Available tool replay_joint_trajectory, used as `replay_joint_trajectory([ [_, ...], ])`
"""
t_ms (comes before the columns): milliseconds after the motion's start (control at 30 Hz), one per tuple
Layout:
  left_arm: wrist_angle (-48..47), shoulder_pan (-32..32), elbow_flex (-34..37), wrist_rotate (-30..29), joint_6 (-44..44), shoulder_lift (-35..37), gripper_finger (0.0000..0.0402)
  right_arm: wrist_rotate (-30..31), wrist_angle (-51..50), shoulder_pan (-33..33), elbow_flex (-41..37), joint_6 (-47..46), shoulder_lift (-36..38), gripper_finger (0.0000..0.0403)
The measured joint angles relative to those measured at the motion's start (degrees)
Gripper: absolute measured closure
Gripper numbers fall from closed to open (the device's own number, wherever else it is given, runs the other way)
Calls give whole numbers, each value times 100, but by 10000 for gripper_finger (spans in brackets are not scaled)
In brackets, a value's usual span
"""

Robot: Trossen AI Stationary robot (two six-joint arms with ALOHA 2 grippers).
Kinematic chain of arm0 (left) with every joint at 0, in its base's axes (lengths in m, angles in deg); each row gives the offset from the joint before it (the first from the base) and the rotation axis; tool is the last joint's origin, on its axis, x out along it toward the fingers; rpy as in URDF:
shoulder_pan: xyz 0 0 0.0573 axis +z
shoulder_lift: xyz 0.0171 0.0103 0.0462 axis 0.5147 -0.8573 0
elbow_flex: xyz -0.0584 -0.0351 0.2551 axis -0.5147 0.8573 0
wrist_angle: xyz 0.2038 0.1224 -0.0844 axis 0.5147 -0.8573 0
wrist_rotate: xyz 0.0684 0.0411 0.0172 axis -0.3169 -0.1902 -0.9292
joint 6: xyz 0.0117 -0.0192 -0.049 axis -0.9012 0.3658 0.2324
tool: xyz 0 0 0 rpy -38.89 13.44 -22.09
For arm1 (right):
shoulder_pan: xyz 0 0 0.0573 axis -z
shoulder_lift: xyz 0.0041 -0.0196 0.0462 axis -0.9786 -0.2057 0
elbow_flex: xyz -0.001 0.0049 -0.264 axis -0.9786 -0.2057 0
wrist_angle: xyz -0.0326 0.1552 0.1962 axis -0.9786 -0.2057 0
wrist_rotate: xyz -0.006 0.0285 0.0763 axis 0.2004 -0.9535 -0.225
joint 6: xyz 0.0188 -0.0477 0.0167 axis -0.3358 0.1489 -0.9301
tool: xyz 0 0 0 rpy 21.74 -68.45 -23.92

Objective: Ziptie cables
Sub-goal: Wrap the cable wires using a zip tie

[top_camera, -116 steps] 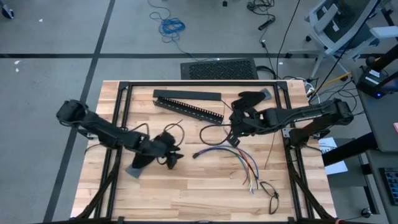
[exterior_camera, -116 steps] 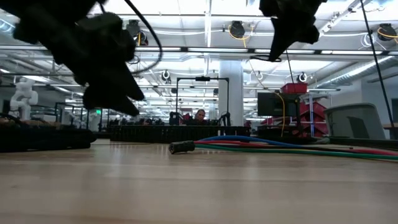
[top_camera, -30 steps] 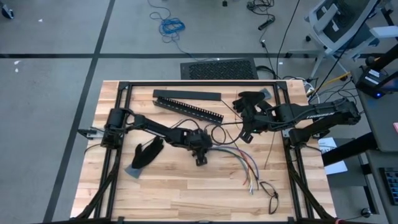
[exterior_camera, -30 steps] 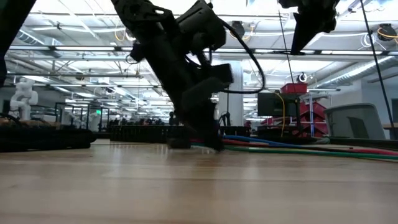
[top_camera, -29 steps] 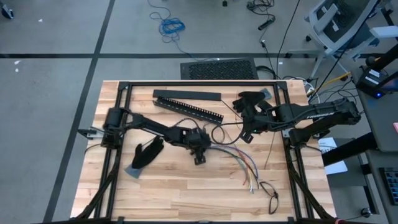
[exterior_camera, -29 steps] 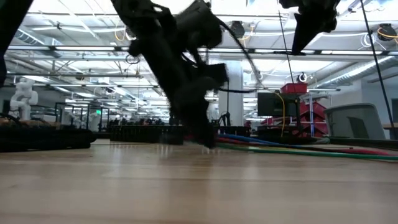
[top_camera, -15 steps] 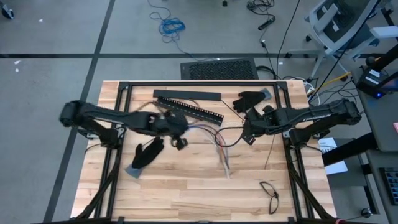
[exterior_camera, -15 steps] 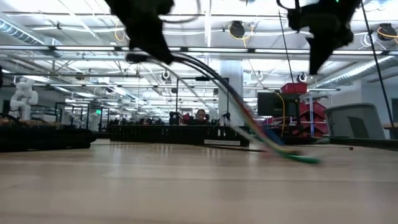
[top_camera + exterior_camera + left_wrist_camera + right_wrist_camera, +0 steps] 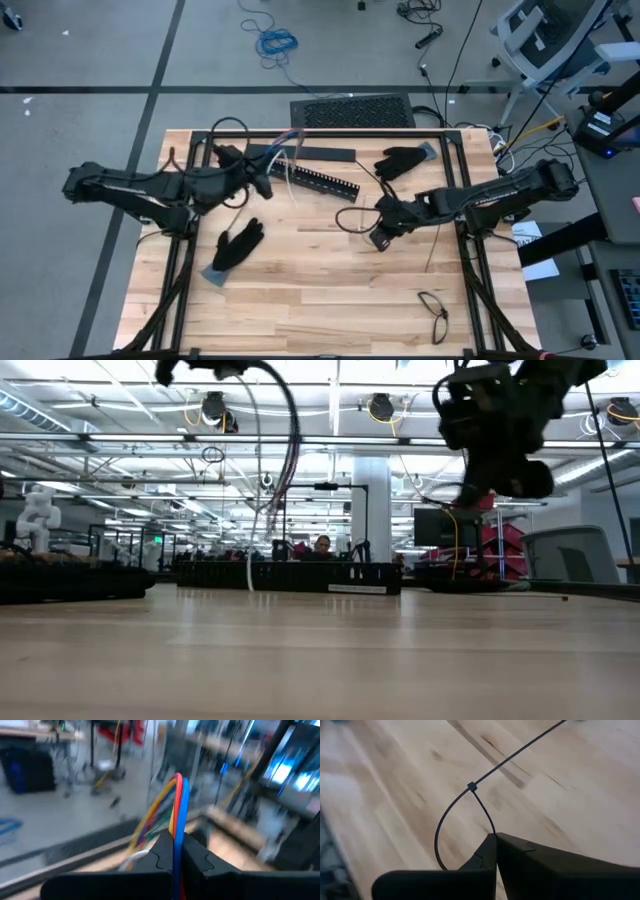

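Observation:
My left gripper (image 9: 266, 182) is raised over the table's far left part and is shut on the cables (image 9: 287, 145). The cables are a bundle of red, blue, yellow and other thin wires (image 9: 177, 805). They arch up out of the fingers and hang down in the low view (image 9: 290, 450). My right gripper (image 9: 378, 238) is right of the table's middle, tipped downward. It is shut on a thin black zip tie (image 9: 348, 218) that is closed into a loop through its head (image 9: 471, 786). My left gripper pinches the coloured cables (image 9: 176, 837) between its two fingers, which lie about level. The bundle rises from the fingertips, curves over and hangs down with its free ends (image 9: 250, 575) low; whether they touch the table I cannot tell. My right gripper pinches the zip tie's strap (image 9: 490, 826) at its fingertips, just below the head, slanting down from above. The loop (image 9: 440, 825) curves away beside the fingers and the tail (image 9: 535, 742) runs off over the wood.
A long black slotted bar and a plain black one lie at the far side. One black glove (image 9: 238, 246) lies near the left, another (image 9: 400, 160) at the far right. A thin black strip (image 9: 432, 245) and a small wire loop (image 9: 432, 308) lie at the right.
My left gripper has risen and swung from the table's middle toward the far left, tipping up to about level. It has dragged the cable bundle off the table, and the bundle now arches and hangs from it. My right gripper has sunk and tipped downward with the zip tie.

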Motion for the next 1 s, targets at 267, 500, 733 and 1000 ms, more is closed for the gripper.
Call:
replay_joint_trajectory([
  [267, 4187, -152, 1201, 143, -530, -768, 391, 464, 1082, 50, -1, -674, -865, 403],
  [500, 5439, -566, 1505, 153, -624, -1234, 392, 259, 3623, 306, -1, -934, -1839, 403],
  [733, 6266, -576, 1514, 91, -646, -1764, 392, 118, 5541, 348, -1, -1404, -2361, 403],
  [1000, 7455, -206, 1458, 462, -625, -2243, 392, 265, 6455, 125, -1, -1632, -2409, 403],
])
